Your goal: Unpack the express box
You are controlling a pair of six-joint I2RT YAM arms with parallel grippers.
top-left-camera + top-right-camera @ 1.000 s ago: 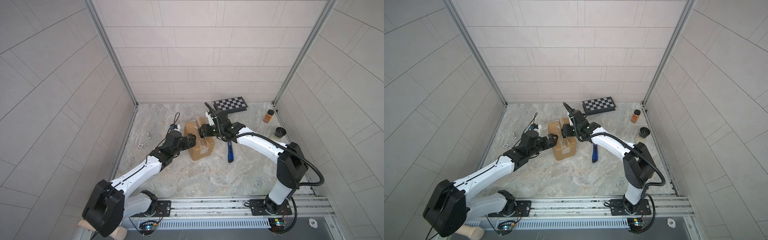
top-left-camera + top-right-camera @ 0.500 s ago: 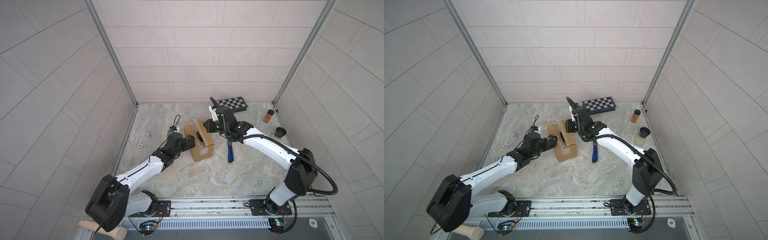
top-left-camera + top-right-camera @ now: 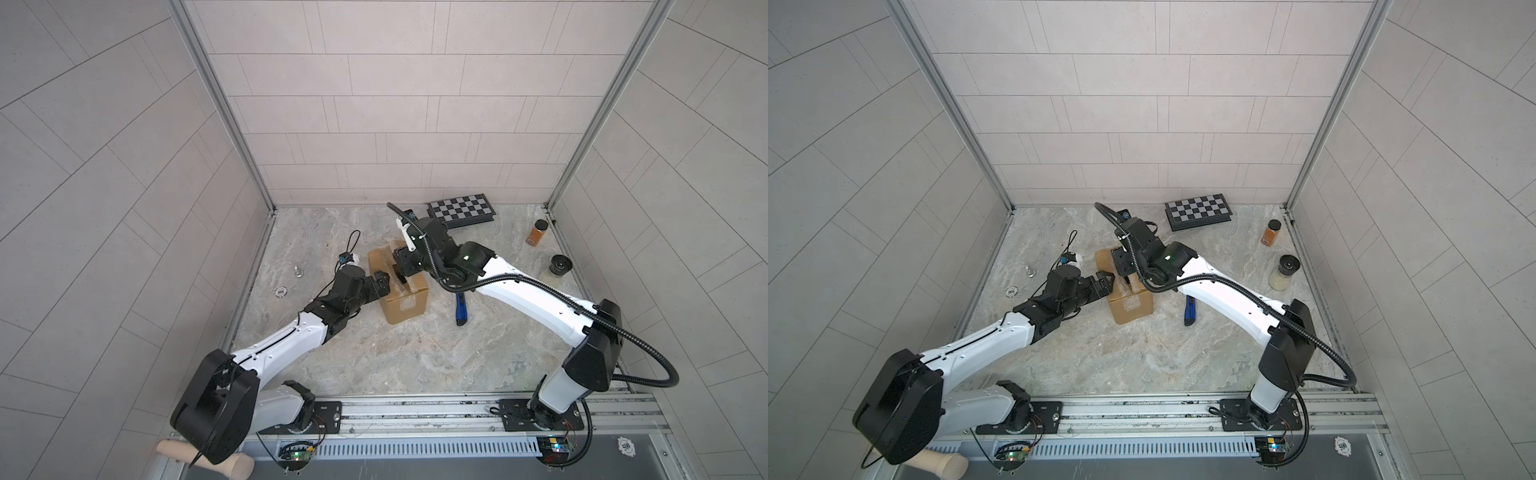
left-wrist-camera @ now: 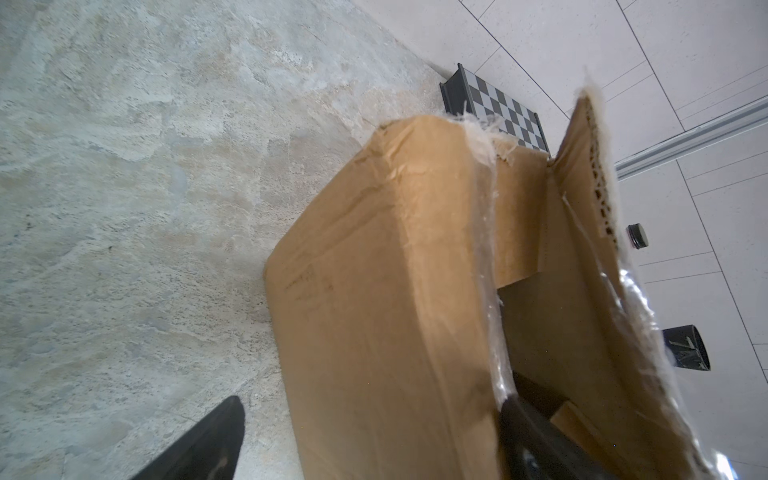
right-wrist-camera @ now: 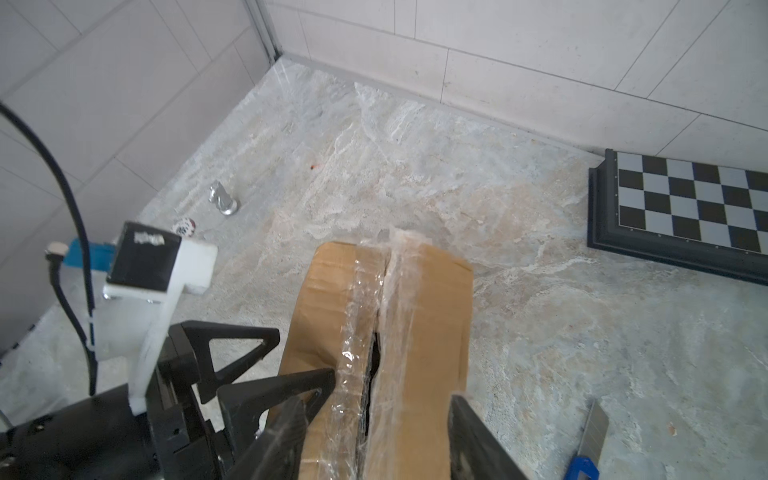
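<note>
The express box (image 3: 405, 305) is a brown carton standing mid-floor, its taped top seam (image 5: 376, 316) split into a dark slit. My left gripper (image 3: 384, 280) is open at the box's left side. One of its fingers (image 4: 208, 436) is outside the wall and the other rests at the seam (image 4: 532, 432). From the right, my right gripper (image 5: 376, 399) hovers low over the box top with its jaws open, one on each side of the slit. What is inside the box is hidden.
A blue utility knife (image 3: 460, 309) lies just right of the box. A checkered case (image 3: 463, 210) sits at the back wall. Two jars (image 3: 537, 232) (image 3: 557, 268) stand at the right edge. A silver chess piece (image 3: 297, 271) and a poker chip (image 3: 280, 292) lie left.
The right gripper lifted back off the box towards the right, then came down over the seam again. The box shifted slightly. The left gripper stayed at the box's left side.
</note>
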